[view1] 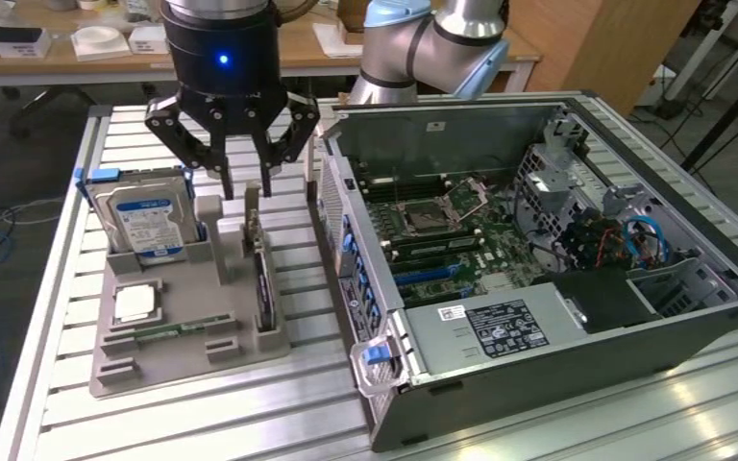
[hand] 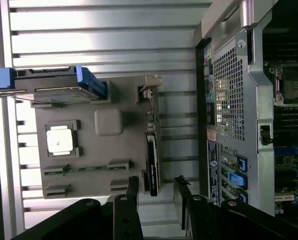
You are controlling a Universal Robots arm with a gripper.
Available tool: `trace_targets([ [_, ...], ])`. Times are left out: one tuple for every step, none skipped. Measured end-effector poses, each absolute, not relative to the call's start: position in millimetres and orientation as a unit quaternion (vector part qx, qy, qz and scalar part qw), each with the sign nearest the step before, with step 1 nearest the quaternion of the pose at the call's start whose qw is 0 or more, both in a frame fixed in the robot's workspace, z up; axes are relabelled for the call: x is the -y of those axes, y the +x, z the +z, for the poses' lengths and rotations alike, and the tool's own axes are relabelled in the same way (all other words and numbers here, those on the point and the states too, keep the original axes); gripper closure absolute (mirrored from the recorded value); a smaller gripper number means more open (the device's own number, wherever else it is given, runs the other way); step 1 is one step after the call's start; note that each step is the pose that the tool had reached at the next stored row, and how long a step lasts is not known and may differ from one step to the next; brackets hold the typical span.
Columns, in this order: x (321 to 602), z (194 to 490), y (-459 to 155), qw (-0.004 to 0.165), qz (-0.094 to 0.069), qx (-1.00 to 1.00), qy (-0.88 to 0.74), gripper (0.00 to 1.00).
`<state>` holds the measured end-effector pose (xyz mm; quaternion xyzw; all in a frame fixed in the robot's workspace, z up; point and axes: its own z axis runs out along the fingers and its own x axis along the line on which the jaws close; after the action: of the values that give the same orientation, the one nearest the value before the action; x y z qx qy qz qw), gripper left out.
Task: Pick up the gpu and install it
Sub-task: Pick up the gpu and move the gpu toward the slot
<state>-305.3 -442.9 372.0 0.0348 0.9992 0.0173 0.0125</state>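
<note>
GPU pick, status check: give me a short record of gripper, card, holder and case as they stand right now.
gripper: open, above the gpu, holding nothing
gpu: standing on edge in its slot in the gray holder, on the side nearest the computer case
also in holder: hard drive upright, CPU chip lying flat
computer case: lying with its side open, motherboard exposed
install: not done, card not picked up
</note>
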Motion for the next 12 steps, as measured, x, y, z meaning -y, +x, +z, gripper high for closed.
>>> trace_targets([
  [443, 371, -305, 0.013, 0.016, -0.999, 0.035, 0.58],
  [443, 370, -305, 0.013, 0.014, -0.999, 0.034, 0.58],
  [443, 369, -305, 0.013, 0.012, -0.999, 0.034, 0.58],
  [443, 368, -305, 0.013, 0.010, -0.999, 0.033, 0.58],
  [443, 367, -305, 0.013, 0.007, -0.999, 0.032, 0.58],
  [443, 366, -305, 0.013, 0.005, -0.999, 0.031, 0.58],
  [443, 365, -305, 0.013, 0.003, -0.999, 0.031, 0.58],
  [443, 364, -305, 0.013, 0.002, -0.999, 0.030, 0.58],
  [443, 363, -305, 0.013, 0.001, -0.999, 0.030, 0.58],
  [443, 362, -305, 0.013, -0.001, -0.999, 0.029, 0.58],
  [443, 361, -305, 0.013, -0.002, -0.999, 0.029, 0.58],
  [443, 361, -305, 0.013, -0.003, -0.999, 0.029, 0.58],
])
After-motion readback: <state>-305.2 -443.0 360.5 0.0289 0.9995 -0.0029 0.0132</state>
